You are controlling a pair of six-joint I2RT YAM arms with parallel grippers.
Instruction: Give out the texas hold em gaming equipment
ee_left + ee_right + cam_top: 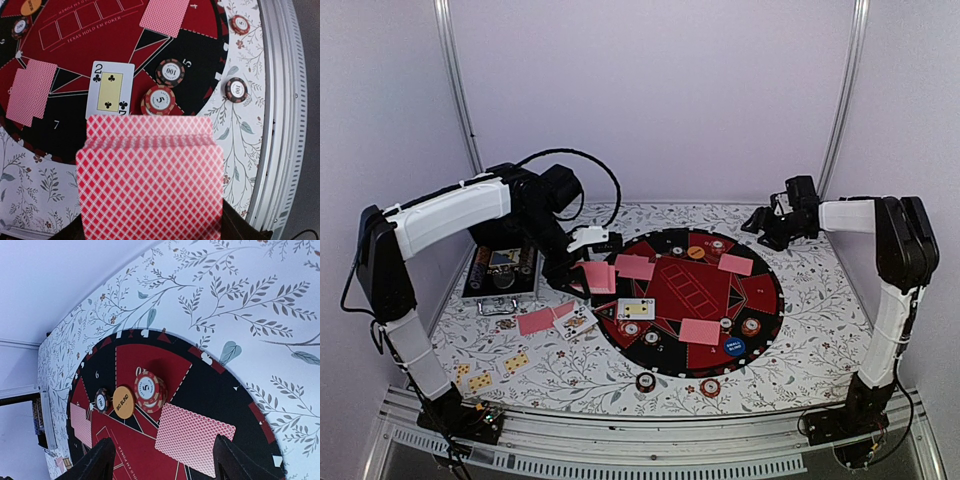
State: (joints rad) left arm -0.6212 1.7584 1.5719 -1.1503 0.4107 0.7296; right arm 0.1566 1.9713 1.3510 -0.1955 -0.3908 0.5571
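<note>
Cards (634, 267), chips (750, 326) and buttons (734, 348) already lie around the mat (680, 290). My left gripper (578, 272), centre-left in the top view, is closed on the deck (150, 180). The right gripper (162, 465) stands open and empty. I judge more dealing remains.

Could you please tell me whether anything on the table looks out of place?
Yes: a two of clubs lies face up on the mat, while the face-down cards around it hide theirs. Several more face-up cards and two chips sit off the mat on the tablecloth.
</note>
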